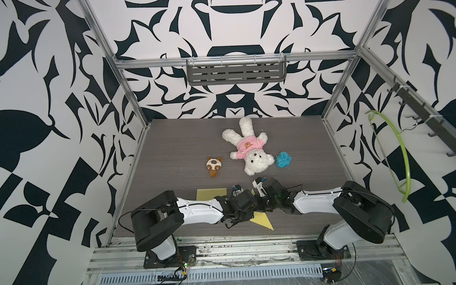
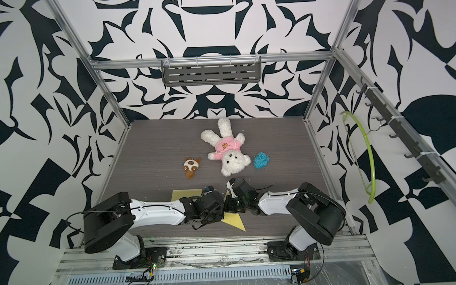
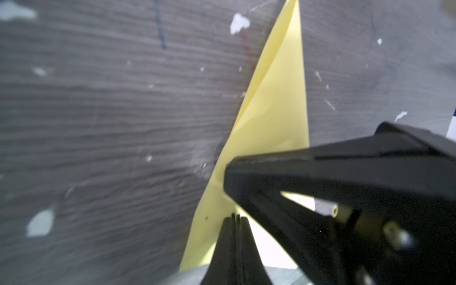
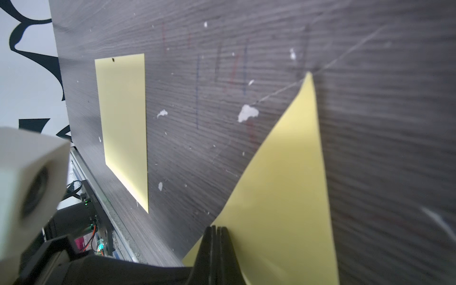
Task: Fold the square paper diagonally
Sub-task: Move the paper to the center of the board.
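The yellow square paper (image 1: 263,221) lies near the table's front edge, folded into a triangle, mostly hidden under both wrists in both top views (image 2: 236,221). In the left wrist view its two layers (image 3: 276,98) show, not quite flush along one edge. My left gripper (image 3: 235,217) is shut, its tips over the paper. My right gripper (image 4: 216,227) is shut too, tips down on the paper (image 4: 283,185), whose far point curls up a little. The right gripper's fingers (image 3: 320,172) cross close in front of the left one.
A second flat yellow sheet (image 1: 211,193) lies just left of the grippers. Behind them sit a white teddy bear (image 1: 248,150), a small brown plush (image 1: 214,165) and a blue yarn ball (image 1: 283,159). A green hanger (image 1: 402,152) hangs on the right wall.
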Robot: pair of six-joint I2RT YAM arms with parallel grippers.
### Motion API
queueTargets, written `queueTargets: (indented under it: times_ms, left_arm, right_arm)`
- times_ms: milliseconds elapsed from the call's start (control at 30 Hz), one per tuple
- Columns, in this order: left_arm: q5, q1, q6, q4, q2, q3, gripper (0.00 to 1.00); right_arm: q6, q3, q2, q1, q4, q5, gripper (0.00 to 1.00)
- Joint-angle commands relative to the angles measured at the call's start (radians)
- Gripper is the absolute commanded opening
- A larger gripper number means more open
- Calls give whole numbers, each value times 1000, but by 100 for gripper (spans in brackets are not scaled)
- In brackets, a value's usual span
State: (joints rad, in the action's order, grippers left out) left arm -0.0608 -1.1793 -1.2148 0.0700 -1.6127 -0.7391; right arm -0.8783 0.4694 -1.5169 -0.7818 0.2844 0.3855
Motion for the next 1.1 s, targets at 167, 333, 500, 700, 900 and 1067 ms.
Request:
queueTargets:
  times_ms: [167, 333, 500, 700, 900, 1067]
  left_arm:
    - [-38, -11, 9, 184, 68, 66, 4]
    - [-58, -11, 1, 233, 82, 68, 3]
    - [-90, -11, -29, 246, 148, 104, 3]
    - [-159, -11, -26, 283, 281, 111, 4]
    - [-227, -8, -46, 292, 413, 154, 7]
    - [-263, -8, -63, 319, 458, 173, 7]
  right_arm:
    - [2, -41, 9, -4, -47, -87, 0]
    - [11, -37, 29, -5, -70, -104, 0]
    - [16, -20, 27, -4, -84, -109, 0]
    - [30, 12, 51, 25, -163, -172, 0]
    - [52, -36, 119, 182, -165, -183, 0]
    - [144, -31, 130, 355, -205, -167, 0]
